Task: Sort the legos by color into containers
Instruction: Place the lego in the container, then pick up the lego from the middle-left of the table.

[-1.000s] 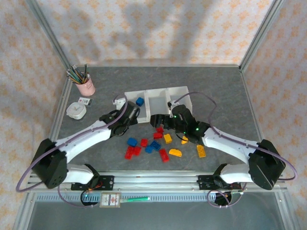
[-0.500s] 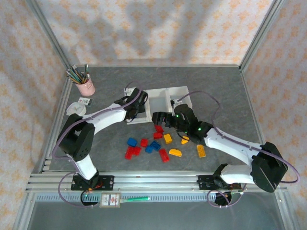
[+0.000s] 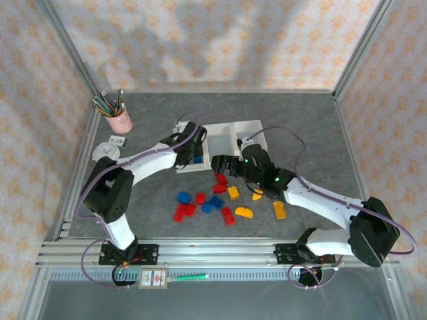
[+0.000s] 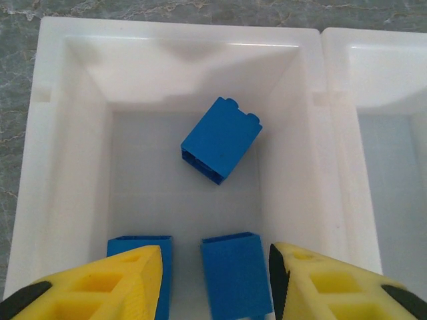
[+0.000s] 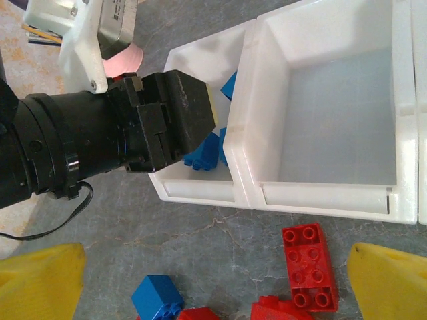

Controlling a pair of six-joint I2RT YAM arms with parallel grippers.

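Top view, low centre: loose legos (image 3: 217,202), red/blue/yellow, scattered on the grey table (image 3: 300,133) just below the containers (image 3: 230,127). R gripper (image 3: 220,165) hangs over the pile's upper edge. R wrist view: its fingers (image 5: 40,283) are spread wide at both bottom corners, nothing held, w/ a red brick (image 5: 308,263) on the table btwn them. L gripper (image 3: 193,152) sits above the left bin (image 4: 60,167), jaws apart & empty. 3 blue bricks (image 4: 220,140) lie inside, frame centre & bottom.

I see the containers (image 3: 223,139) in a row across the middle of the tabletop (image 3: 300,120). Three legos (image 4: 220,140) lie in the leftmost bin; the rest lie before the row. The pencil cup (image 3: 119,120) stands behind, far left.
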